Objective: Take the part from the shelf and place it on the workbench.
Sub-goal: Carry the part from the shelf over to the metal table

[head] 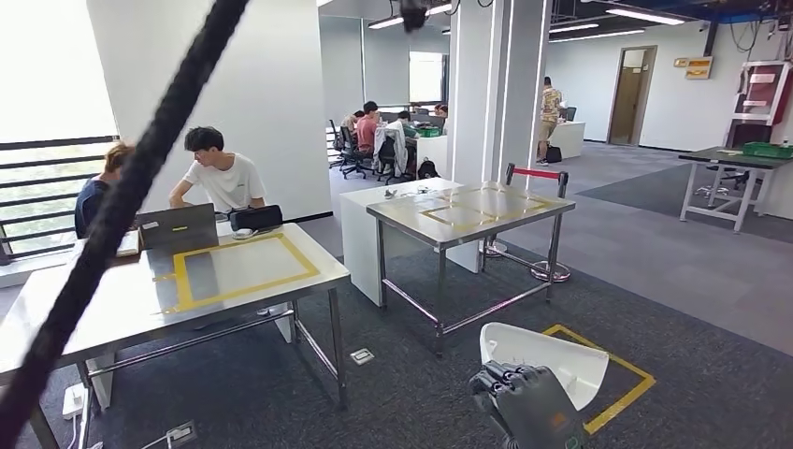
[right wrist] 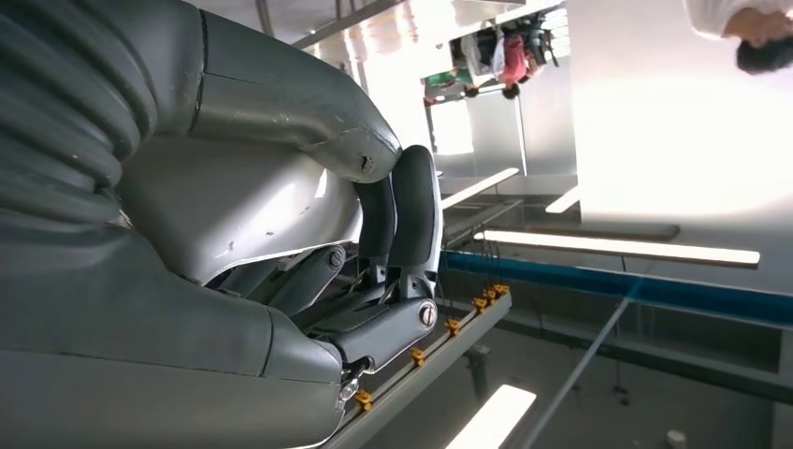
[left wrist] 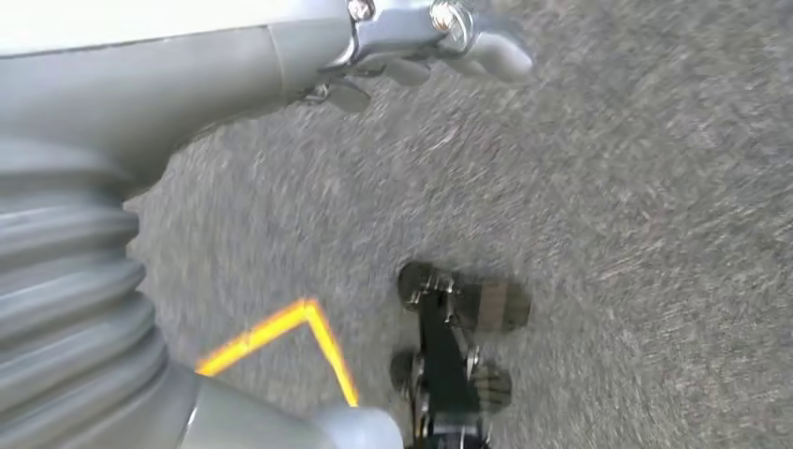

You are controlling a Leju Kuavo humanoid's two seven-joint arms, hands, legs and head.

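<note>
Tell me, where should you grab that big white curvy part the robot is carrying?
Probably by its near, lower edge, coming from underneath on the robot's own side. The white part looks like a thin curved shell with a broad smooth face, too wide to wrap, so fingers close best over an edge. The right hand holds it there now.

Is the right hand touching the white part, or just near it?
Touching. In the head view the right hand grips the white part at its lower edge, dark fingers wrapped against it, no gap. The right wrist view shows the fingers curled on its pale surface.
</note>
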